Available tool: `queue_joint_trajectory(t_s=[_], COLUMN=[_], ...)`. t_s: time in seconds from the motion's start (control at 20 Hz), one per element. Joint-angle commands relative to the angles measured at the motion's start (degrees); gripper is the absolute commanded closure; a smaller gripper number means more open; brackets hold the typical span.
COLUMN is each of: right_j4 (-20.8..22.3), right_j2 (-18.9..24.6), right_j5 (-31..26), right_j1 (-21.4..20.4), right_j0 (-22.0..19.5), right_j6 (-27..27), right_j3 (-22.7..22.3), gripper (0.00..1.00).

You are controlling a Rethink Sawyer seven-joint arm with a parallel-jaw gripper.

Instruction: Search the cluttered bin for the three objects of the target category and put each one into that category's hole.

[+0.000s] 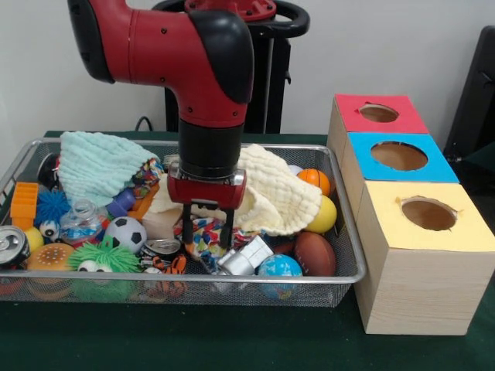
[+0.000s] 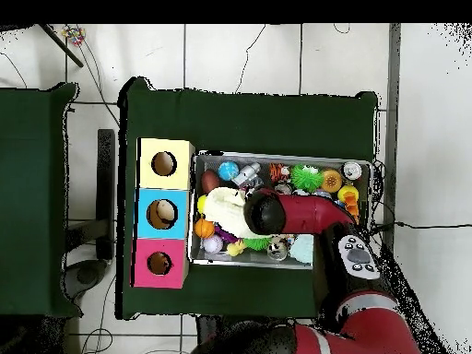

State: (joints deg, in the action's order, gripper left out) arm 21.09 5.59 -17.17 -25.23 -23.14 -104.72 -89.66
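The wire-mesh bin [image 1: 255,278] is full of toys and also shows in the overhead view [image 2: 304,159]. My gripper [image 1: 207,234] hangs straight down in the middle of the bin. It is open, with its fingertips [image 1: 187,229] either side of a multicoloured speckled toy [image 1: 203,232], just in front of a cream cloth [image 1: 274,189]. It holds nothing. In the overhead view the arm [image 2: 277,214] hides the gripper. The hole [image 1: 379,113] in the red-topped box is at the back right and looks empty; it also shows in the overhead view [image 2: 159,264].
A teal cloth [image 1: 97,164] lies at the bin's back left. Around the gripper lie a soccer ball [image 1: 125,233], green fuzzy toy [image 1: 104,258], can [image 1: 11,246], silver toy [image 1: 241,259], globe ball [image 1: 278,268], brown football [image 1: 315,253], yellow ball [image 1: 327,214] and basketball [image 1: 314,179]. Blue-topped [image 1: 399,156] and yellow-topped [image 1: 428,214] boxes stand nearer.
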Motion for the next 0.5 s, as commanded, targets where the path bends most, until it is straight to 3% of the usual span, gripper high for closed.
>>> queue_joint_trajectory(t_s=[0.05,0.5], right_j4=[1.62,2.17], right_j2=[-1.7,-5.96], right_j5=[-3.49,3.01], right_j1=[4.54,7.26], right_j0=[1.35,3.15], right_j6=[-2.37,-4.55], right_j3=[7.65,13.82], gripper=[0.0,0.0])
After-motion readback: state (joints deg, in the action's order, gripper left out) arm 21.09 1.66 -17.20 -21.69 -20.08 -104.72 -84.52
